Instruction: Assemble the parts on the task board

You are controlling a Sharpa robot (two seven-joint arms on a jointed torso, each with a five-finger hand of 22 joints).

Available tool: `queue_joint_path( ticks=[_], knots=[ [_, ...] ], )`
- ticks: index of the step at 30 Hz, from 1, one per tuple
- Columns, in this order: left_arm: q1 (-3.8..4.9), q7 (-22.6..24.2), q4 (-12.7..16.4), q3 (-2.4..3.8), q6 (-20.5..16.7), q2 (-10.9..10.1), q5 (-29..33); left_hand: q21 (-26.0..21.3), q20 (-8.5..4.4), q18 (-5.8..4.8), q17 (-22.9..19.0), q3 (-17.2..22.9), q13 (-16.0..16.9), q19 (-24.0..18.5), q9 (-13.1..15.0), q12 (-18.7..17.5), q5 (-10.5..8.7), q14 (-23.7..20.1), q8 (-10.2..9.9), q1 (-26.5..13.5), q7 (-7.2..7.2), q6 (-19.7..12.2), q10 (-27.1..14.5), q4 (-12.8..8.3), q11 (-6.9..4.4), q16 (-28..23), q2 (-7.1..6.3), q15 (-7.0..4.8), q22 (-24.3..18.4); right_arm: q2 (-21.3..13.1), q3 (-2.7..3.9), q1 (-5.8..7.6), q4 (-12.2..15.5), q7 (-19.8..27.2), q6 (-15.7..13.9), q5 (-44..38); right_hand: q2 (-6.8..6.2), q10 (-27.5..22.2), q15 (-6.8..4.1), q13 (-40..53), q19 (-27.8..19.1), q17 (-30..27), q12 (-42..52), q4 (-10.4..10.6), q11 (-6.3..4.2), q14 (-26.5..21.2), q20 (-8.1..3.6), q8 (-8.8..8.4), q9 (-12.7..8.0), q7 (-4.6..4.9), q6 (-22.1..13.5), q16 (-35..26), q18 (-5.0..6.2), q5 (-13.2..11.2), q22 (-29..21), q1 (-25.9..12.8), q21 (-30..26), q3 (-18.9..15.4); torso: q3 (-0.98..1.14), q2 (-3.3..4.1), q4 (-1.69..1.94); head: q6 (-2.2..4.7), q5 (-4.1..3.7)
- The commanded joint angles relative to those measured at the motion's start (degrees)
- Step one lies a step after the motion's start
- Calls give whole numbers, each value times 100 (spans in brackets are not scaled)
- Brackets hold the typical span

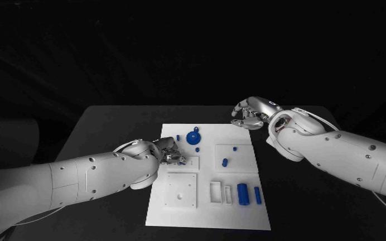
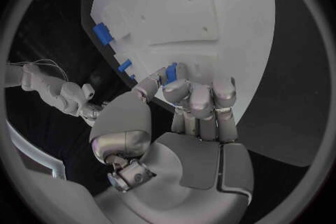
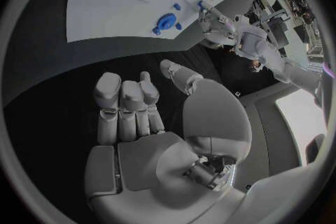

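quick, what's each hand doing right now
left hand: holds a small blue part at its fingers, over the task board.
right hand: open, holding nothing.

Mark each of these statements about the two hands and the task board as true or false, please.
1. The left hand holds a small blue part at its fingertips. True.
2. The right hand grips the round blue part. False: it holds nothing and is off the task board, over the black table.
3. Two blue cylinders lie near the board's near edge. True.
4. The task board is black. False: it is white.
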Motion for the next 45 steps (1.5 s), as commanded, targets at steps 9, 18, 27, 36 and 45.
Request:
queue_joint_path(
  ticks=[9, 18, 27, 36, 45],
  knots=[
    [1, -72, 4, 2, 318, 24, -54, 30, -410, 276, -7, 37, -12, -38, 4, 39, 40, 75, 22, 274, -186, 337, -117, -77, -91, 38, 344, -121, 48, -4, 2, -1, 8, 33, 84, -15, 5, -80, 16, 1, 10, 8, -13, 20, 33, 14, -40, -14, -7, 54, 42, -29, 708, 29, 34, -56, -38, -20, 6, 0, -4, -12, 7],
    [1, -85, 6, 3, 448, 29, -55, 33, -407, 274, -9, 58, -21, -45, 0, 51, 76, 72, 27, 283, -185, 335, -120, -134, -90, 43, 332, -118, 47, -5, 2, -1, 8, 32, 87, -15, 5, -82, 16, -2, 10, 8, -16, 20, 33, 14, -41, -14, -7, 53, 43, -30, 708, 34, 35, -56, -39, -21, 0, 0, 1, -9, -2],
    [1, -90, -29, 3, 423, 47, -55, 33, -406, 273, -9, 62, -23, -45, 0, 53, 85, 72, 29, 284, -185, 336, -121, -143, -90, 45, 332, -116, 46, -11, 2, -1, 11, 31, 87, -15, 6, -84, 16, -3, 11, 9, -17, 21, 33, 14, -41, -14, -7, 53, 43, -31, 708, 37, 35, -57, -39, -22, 1, 0, 0, -5, -4],
    [2, -56, -59, 4, 485, 87, 6, 23, -395, 258, -28, 8, -71, -52, -28, 85, -427, 66, 46, 69, -180, 339, -126, 85, -79, 50, 256, -102, 19, -16, 2, -1, 14, 26, 91, -15, 7, -86, 16, -6, 11, 9, -19, 22, 33, 14, -42, -14, -7, 53, 43, -31, 708, 41, 35, -57, -40, -24, 3, -2, 3, -15, -9],
    [2, -43, -79, 4, 509, 115, 7, 30, -399, 262, -32, 15, -98, -64, -43, 108, -419, 63, 59, -16, -183, 349, -129, 236, -85, 63, 247, -103, 18, -15, 2, -1, 11, 25, 93, -15, 7, -84, 16, -5, 11, 10, -17, 23, 32, 14, -42, -13, -7, 53, 43, -32, 708, 44, 36, -58, -41, -25, 5, -3, -2, -6, -13]
  ],
)
